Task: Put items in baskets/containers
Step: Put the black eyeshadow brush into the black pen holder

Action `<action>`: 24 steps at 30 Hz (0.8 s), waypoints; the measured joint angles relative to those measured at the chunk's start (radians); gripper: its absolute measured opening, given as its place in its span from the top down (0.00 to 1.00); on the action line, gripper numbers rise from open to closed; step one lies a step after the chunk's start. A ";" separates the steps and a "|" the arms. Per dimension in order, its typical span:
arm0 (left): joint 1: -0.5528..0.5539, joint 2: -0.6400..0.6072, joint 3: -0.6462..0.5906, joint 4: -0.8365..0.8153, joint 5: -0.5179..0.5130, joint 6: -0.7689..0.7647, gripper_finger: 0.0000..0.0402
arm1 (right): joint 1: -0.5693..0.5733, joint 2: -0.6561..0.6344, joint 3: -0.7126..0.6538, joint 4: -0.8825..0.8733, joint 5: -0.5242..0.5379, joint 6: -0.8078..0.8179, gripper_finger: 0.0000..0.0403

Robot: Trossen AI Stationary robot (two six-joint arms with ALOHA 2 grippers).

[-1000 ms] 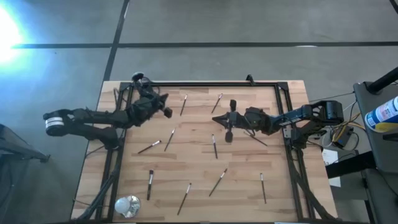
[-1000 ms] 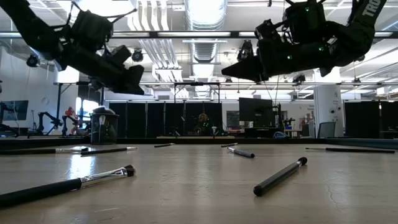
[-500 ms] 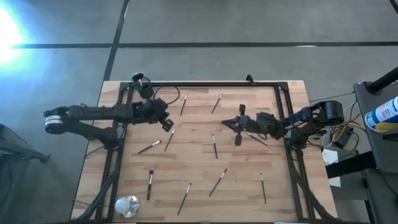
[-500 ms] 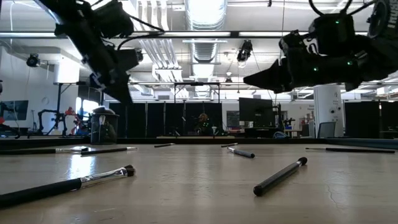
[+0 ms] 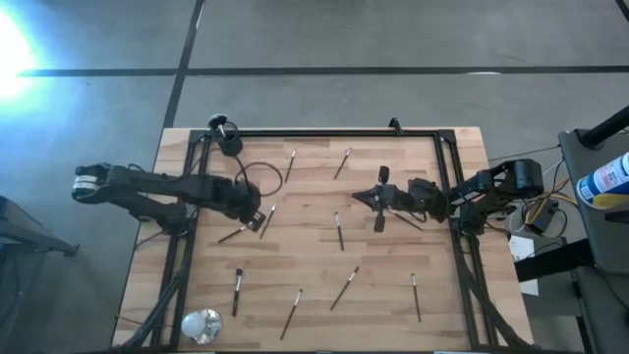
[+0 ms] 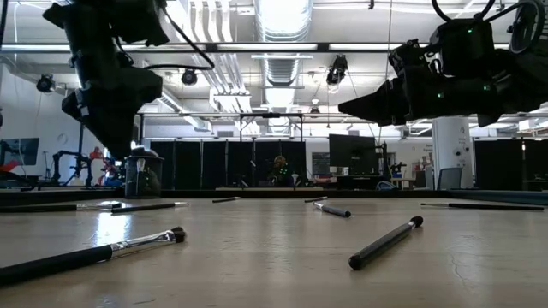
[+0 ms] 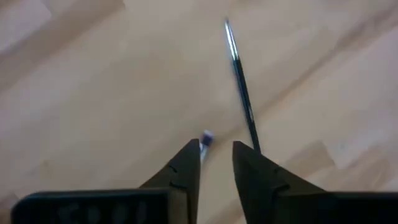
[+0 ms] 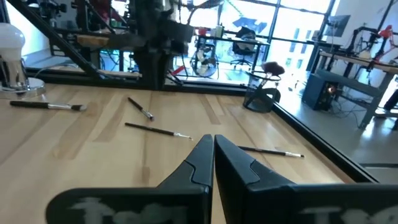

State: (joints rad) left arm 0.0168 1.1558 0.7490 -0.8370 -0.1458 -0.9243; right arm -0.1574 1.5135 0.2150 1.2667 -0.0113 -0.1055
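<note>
Several thin makeup brushes lie flat on the wooden table (image 5: 314,265). My left gripper (image 5: 254,218) points down, open and holding nothing, high above the table (image 6: 120,147). Below it lie one brush (image 7: 241,93) (image 5: 267,220) and the tip of another (image 7: 207,138) (image 5: 236,233). My right gripper (image 5: 356,200) hovers level over the table's middle right, shut and bare (image 8: 213,149) (image 6: 342,109). The black cup (image 5: 231,145) (image 6: 143,174) (image 8: 261,96) stands at the far left corner, with a fluffy brush head (image 8: 272,67) sticking out of it.
A shiny whitish round object (image 5: 200,324) (image 8: 11,56) stands at the near left corner. Other brushes lie at the far side (image 5: 290,165) (image 5: 342,162), in the middle (image 5: 339,231) and along the near side (image 5: 237,291) (image 5: 344,287) (image 5: 415,297). A black frame (image 5: 447,157) borders the table.
My left gripper has swung from beside the cup toward the table's near edge and tipped from nearly level to pointing down over the brushes. My right gripper drew back toward the right edge and sank a little, then kept still.
</note>
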 joint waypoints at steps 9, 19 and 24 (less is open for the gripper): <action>-0.071 0.212 0.014 0.031 -0.020 0.011 0.70 | 0.000 0.000 0.002 0.001 0.000 -0.026 0.98; -0.070 0.305 0.037 0.063 -0.041 0.084 0.70 | 0.000 0.000 0.009 0.003 0.001 -0.026 0.98; -0.070 0.333 0.036 0.053 -0.065 0.092 0.70 | 0.000 0.000 0.009 0.003 0.001 -0.026 0.98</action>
State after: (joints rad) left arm -0.0532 1.4893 0.7853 -0.7839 -0.2108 -0.8319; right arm -0.1574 1.5135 0.2245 1.2694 -0.0101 -0.1310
